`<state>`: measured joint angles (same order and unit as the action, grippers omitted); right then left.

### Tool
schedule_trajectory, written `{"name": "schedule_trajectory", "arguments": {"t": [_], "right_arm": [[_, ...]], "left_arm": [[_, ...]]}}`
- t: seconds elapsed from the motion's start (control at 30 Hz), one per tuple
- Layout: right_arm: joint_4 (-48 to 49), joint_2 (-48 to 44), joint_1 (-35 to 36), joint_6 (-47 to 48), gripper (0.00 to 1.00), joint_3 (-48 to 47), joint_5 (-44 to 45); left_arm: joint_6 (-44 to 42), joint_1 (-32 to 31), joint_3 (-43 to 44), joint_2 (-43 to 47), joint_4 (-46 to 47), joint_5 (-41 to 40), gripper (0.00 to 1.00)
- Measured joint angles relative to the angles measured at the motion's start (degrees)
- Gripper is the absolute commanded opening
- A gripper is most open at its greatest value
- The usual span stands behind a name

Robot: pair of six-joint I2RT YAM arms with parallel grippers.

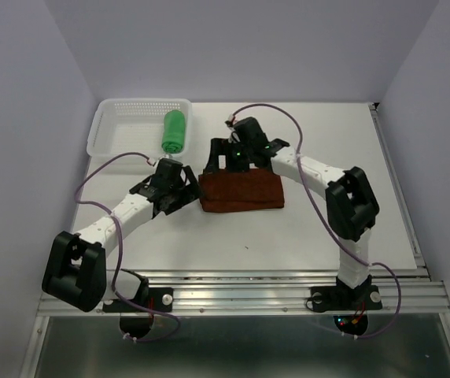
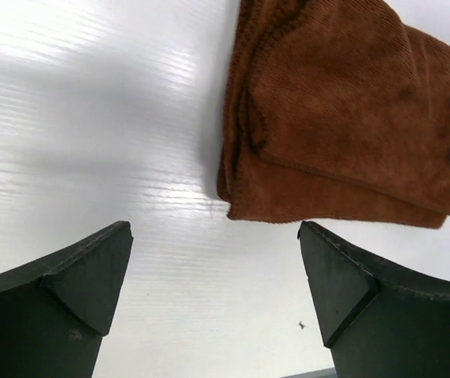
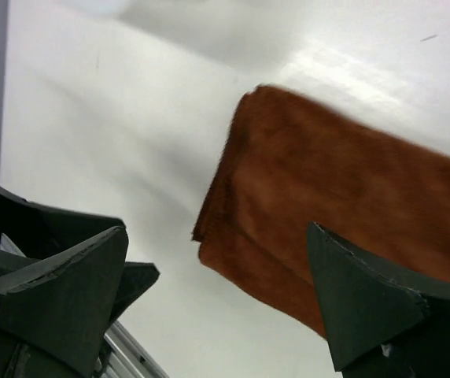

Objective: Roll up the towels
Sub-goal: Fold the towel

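- The left gripper (image 2: 213, 230) hangs with its two black fingers spread wide and nothing between them. Its wrist view shows only bare white surface below, with the towel's nearest corner just ahead.
- The right gripper (image 3: 217, 230) is likewise agape and empty-handed, its dark fingers framing one end of the same cloth from above.
- The rust reddish-brown cloth towel (image 1: 242, 193) lies on the white table (image 1: 304, 236), folded flat into a layered oblong. It is not yet rolled. The left gripper sits just beside its left end and the right gripper is near its far edge.
- The bright green cloth towel (image 1: 174, 131) rests as a tight cylinder inside the white perforated plastic basket (image 1: 104, 138) at the far left corner, just beyond the left gripper. By the look of it, that half of the job is done.
- Judging from the stacked, slightly offset hems in the left wrist view, a pinch could catch only the top layer. That would peel the fold open instead of starting a roll.
- The tabletop looks slick and glossy, so a push along the cloth may slide the whole towel rather than curl it.
- If the two arms advance unevenly, the roll could come out skewed or cone-shaped. Letting go of a loose roll could let it spring open.
- The two wrists work close together at the towel's left side, so a careless approach risks them knocking into each other.
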<state>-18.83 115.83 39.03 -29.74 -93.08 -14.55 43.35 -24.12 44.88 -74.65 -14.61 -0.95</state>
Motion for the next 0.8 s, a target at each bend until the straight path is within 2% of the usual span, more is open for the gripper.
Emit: {"name": "schedule_trajectory", "arguments": {"t": [0.17,0.3,0.57,0.7,0.8], "right_arm": [[1.6,-8.2,-11.4,4.0,1.00,6.7,-0.4],[2.6,-6.3,-18.8,8.7,1.00,6.6,-0.8],[2.5,4.1,-19.8,14.8,1.00,4.7,-5.7],[4.1,3.0,-19.8,14.7,1.00,9.6,-7.6],[6.6,-2.6,-19.8,14.0,1.00,18.1,-8.2]], "left_arm": [[0.1,-2.5,1.6,-0.3,0.9,1.9,0.99],[0.5,-4.7,6.1,-5.9,5.1,4.3,0.99],[0.7,-5.5,12.3,-20.9,9.5,7.0,0.99],[0.2,-5.5,15.4,-25.9,8.8,7.2,0.99],[-1.4,-5.5,19.4,-28.2,8.1,6.7,0.99]]}}
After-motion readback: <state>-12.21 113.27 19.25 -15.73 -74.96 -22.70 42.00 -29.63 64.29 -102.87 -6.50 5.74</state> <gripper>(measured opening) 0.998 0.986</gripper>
